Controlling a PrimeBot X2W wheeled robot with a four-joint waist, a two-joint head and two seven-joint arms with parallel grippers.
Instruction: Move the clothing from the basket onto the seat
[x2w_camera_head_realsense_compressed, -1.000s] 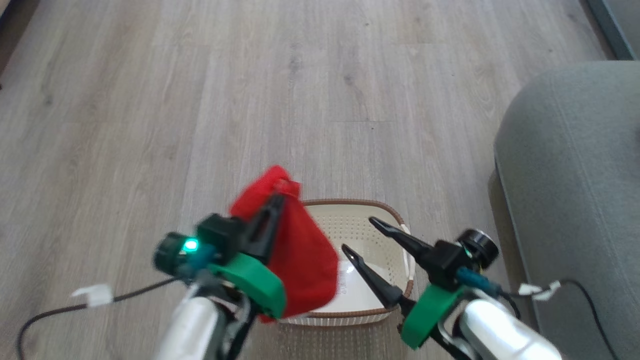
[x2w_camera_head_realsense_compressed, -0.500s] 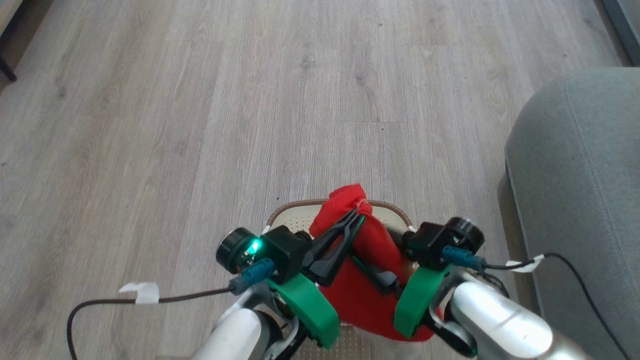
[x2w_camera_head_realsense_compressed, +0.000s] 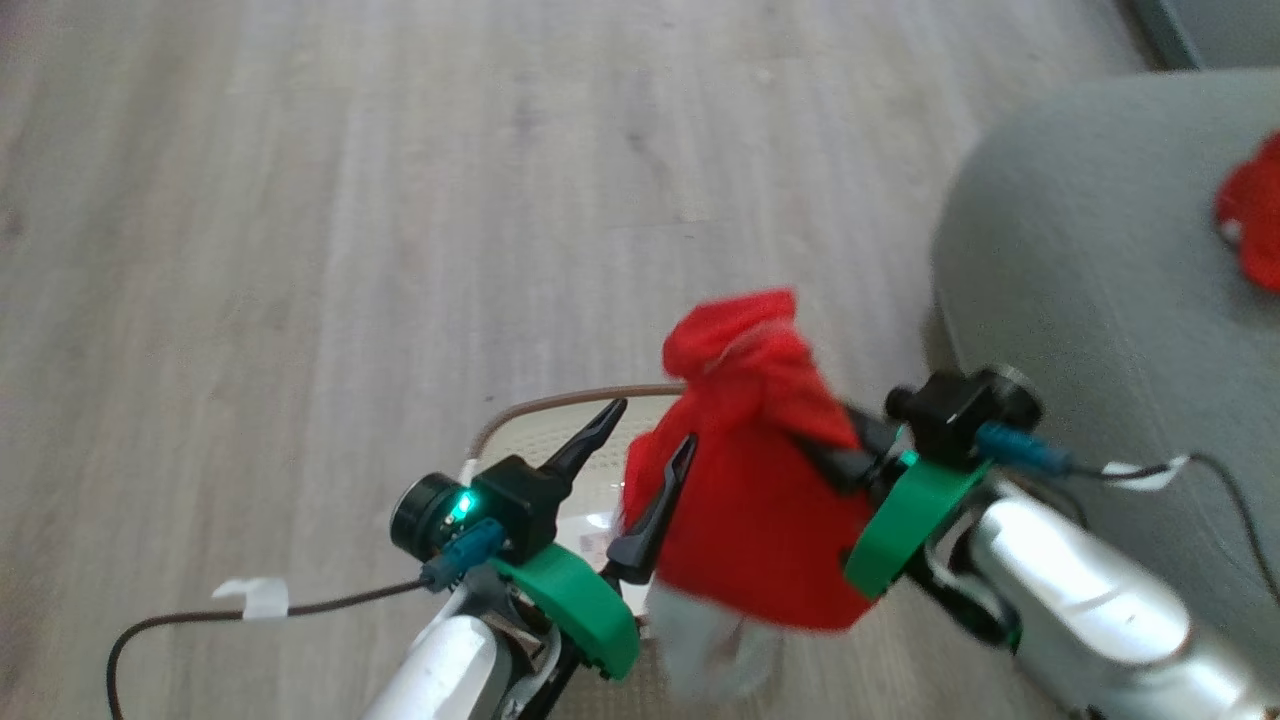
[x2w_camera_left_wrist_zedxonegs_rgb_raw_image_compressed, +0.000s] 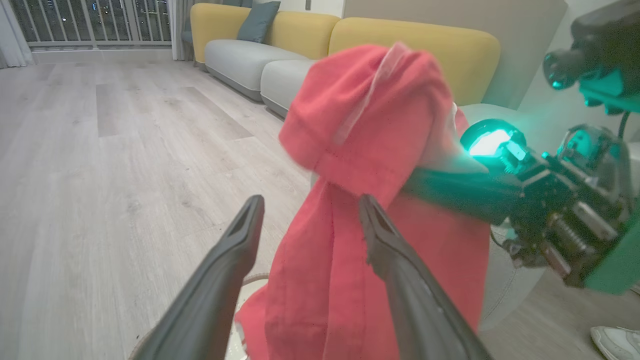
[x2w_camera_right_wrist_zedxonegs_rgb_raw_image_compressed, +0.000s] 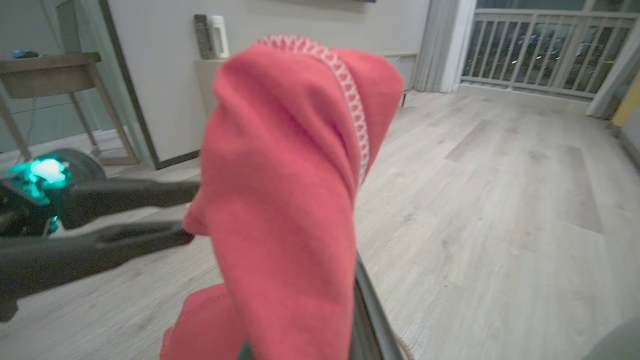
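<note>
A bright red garment (x2w_camera_head_realsense_compressed: 760, 490) with white trim hangs above the basket, my right gripper (x2w_camera_head_realsense_compressed: 815, 445) shut on its upper part with the fingers buried in the fabric. My left gripper (x2w_camera_head_realsense_compressed: 652, 425) stands open just left of the cloth, its inner finger against the fabric. In the left wrist view the open fingers (x2w_camera_left_wrist_zedxonegs_rgb_raw_image_compressed: 240, 235) frame the garment (x2w_camera_left_wrist_zedxonegs_rgb_raw_image_compressed: 370, 125). The right wrist view shows the garment (x2w_camera_right_wrist_zedxonegs_rgb_raw_image_compressed: 290, 175) draped over my own fingers (x2w_camera_right_wrist_zedxonegs_rgb_raw_image_compressed: 370, 310). Below the cloth, part of the basket's brown rim (x2w_camera_head_realsense_compressed: 560, 403) shows. The grey seat (x2w_camera_head_realsense_compressed: 1080, 300) is at the right with another red garment (x2w_camera_head_realsense_compressed: 1250, 215) on it.
Pale wood floor (x2w_camera_head_realsense_compressed: 350, 250) stretches ahead and left. Cables with white tape tags (x2w_camera_head_realsense_compressed: 250, 598) trail from both wrists. A yellow sofa (x2w_camera_left_wrist_zedxonegs_rgb_raw_image_compressed: 415, 45) stands far off in the left wrist view, and a wooden table (x2w_camera_right_wrist_zedxonegs_rgb_raw_image_compressed: 45, 70) by a wall in the right wrist view.
The garment has passed from the left gripper to the right one. The left gripper has opened and let go. The head camera has turned right, bringing in more of the seat.
</note>
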